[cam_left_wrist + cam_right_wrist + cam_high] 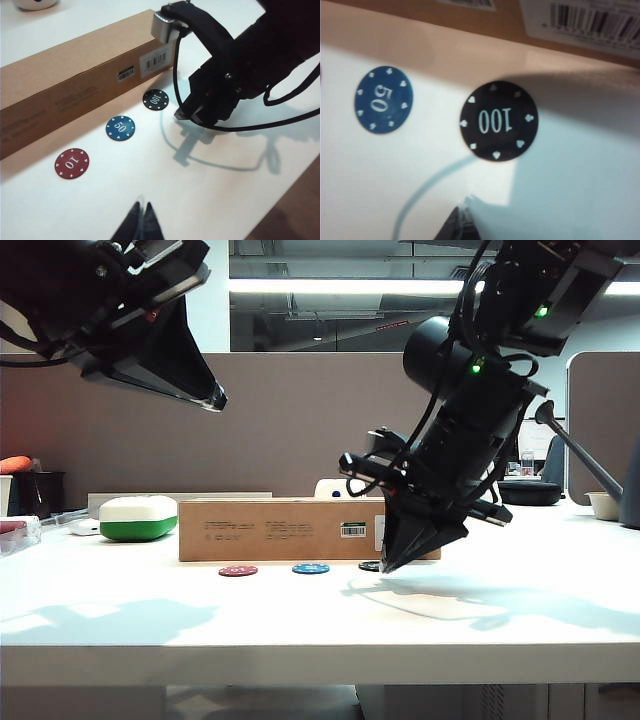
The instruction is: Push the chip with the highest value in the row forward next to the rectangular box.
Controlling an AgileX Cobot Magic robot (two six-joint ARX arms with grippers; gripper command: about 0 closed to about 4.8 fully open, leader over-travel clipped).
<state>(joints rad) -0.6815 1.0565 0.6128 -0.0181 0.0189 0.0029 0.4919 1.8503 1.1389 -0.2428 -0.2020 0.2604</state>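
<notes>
Three chips lie in a row in front of the rectangular box (280, 530): red "10" (71, 163), blue "50" (120, 128) and the black "100" chip (155, 99). The black chip (499, 120) rests flat, a small gap from the brown box wall (520, 20), beside the blue chip (383, 99). My right gripper (466, 202) is shut and empty. Its tip (385, 568) is low over the table, just on the near side of the black chip (370, 566). Shut and empty too, my left gripper (142, 206) hangs high at the upper left (222, 403).
A white-and-green rounded case (139, 518) sits left of the box. A dark cup (38, 492) and a tray edge (15, 535) stand at the far left. The right arm's cables (280, 120) hang over the table beside the chips.
</notes>
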